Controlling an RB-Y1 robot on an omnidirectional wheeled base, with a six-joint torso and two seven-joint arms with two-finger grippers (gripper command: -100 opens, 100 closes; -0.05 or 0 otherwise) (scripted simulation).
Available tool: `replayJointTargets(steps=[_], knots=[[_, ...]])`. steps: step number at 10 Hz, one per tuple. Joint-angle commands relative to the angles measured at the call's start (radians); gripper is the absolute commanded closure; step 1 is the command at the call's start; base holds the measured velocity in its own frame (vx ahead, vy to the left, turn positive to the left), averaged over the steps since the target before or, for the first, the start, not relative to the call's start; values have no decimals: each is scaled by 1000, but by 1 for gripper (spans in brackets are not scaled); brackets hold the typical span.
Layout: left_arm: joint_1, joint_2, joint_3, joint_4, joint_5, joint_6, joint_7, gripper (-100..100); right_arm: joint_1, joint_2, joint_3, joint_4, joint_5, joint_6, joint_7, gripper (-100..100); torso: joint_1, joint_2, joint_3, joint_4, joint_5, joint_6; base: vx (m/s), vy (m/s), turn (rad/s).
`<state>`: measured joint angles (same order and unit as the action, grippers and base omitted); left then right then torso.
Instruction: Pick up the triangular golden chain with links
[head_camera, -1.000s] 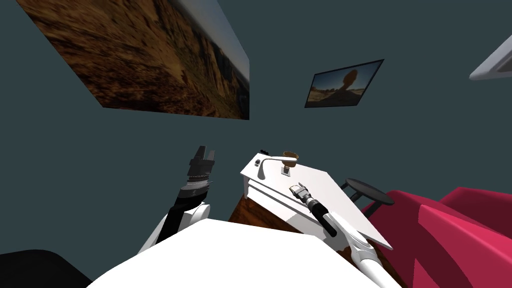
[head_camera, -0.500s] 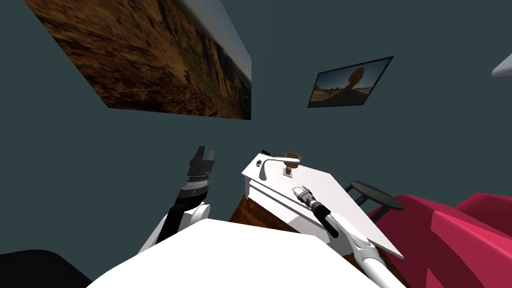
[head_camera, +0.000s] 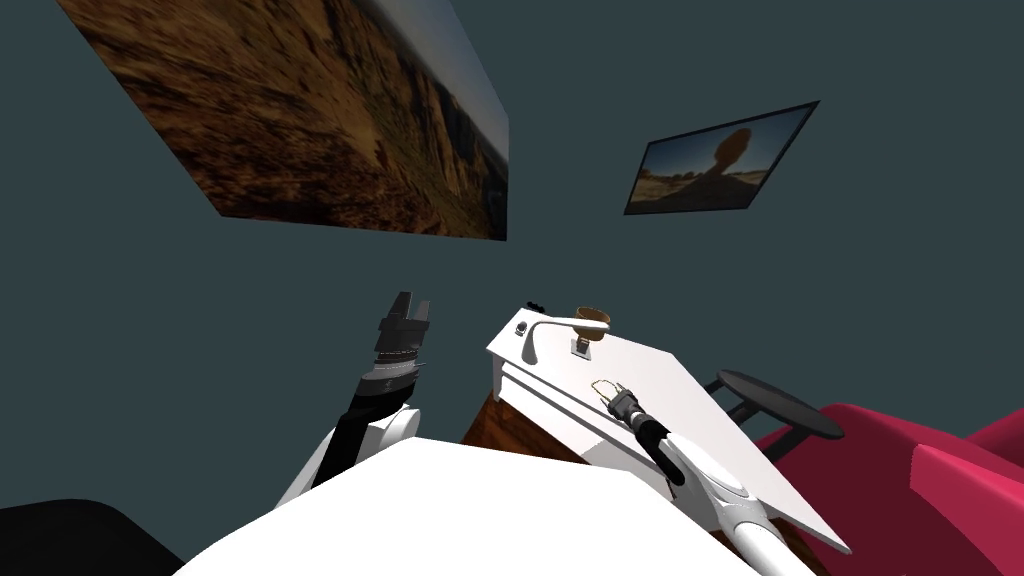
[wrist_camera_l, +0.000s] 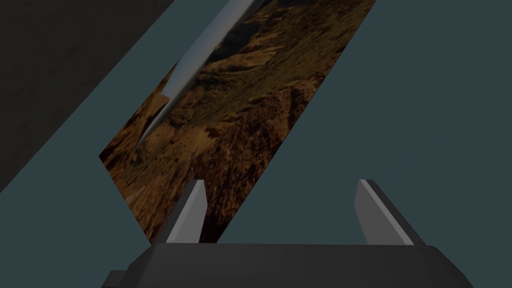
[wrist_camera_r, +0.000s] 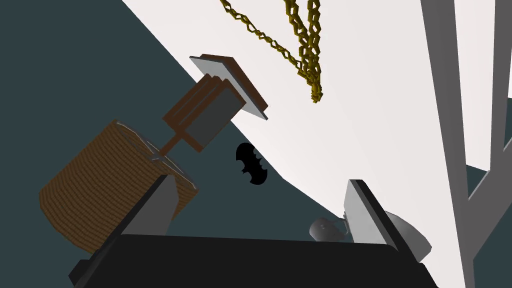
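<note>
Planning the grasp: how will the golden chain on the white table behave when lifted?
Probably floppy: the golden chain is small separate links, so it should drape from whichever strand gets pinched. Likely light, given thin strands. Lying flat on the white table, it may slip the open right gripper's thin fingers.

Gold chains: one gold chain, just ahead of the right tool.
Tools: two, the right tool and the left tool.
Fingers: four fingers, two on each tool.
Lamps: one lamp with a brown woven shade, past the chain.
Bat shapes: one black bat shape, ahead of the right tool.
Grey bits: one small grey round thing, by a right tool finger.
Bars: one white bent bar.
Surfaces: one white surface.
Pictures: two wall pictures.
Stools: one round dark stool.
Seats: one red seat.
</note>
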<state>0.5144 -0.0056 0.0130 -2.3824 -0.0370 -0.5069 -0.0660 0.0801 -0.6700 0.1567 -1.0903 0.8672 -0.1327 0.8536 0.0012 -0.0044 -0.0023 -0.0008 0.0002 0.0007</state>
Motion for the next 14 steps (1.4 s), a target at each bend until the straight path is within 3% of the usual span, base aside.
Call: replayJointTargets(steps=[1, 10, 12, 13, 14], knots=[[0, 0, 0, 0, 0, 0, 0, 0, -4, 1, -3, 28, 10, 11, 20, -100, 0, 0, 0, 0, 0, 0, 51, 24, 5], [0, 0, 0, 0, 0, 0, 0, 0, -12, 4, 54, 205, 77, 147, 108, -100, -1, 1, 0, 0, 0, 0, 49, 16, 31], [0, 0, 0, 0, 0, 0, 0, 0, -10, 2, 48, 202, 76, 136, 108, -100, -1, 0, 0, 0, 0, 0, 40, 11, 1], [0, 0, 0, 0, 0, 0, 0, 0, -11, 1, 52, 201, 75, 141, 107, 0, -1, 2, 1, 0, 0, 0, 0, 0, 0], [0, 0, 0, 0, 0, 0, 0, 0, -15, 35, 51, 198, 88, 165, 119, -100, -1, 3, 2, 1, 0, 0, 38, -51, 4]])
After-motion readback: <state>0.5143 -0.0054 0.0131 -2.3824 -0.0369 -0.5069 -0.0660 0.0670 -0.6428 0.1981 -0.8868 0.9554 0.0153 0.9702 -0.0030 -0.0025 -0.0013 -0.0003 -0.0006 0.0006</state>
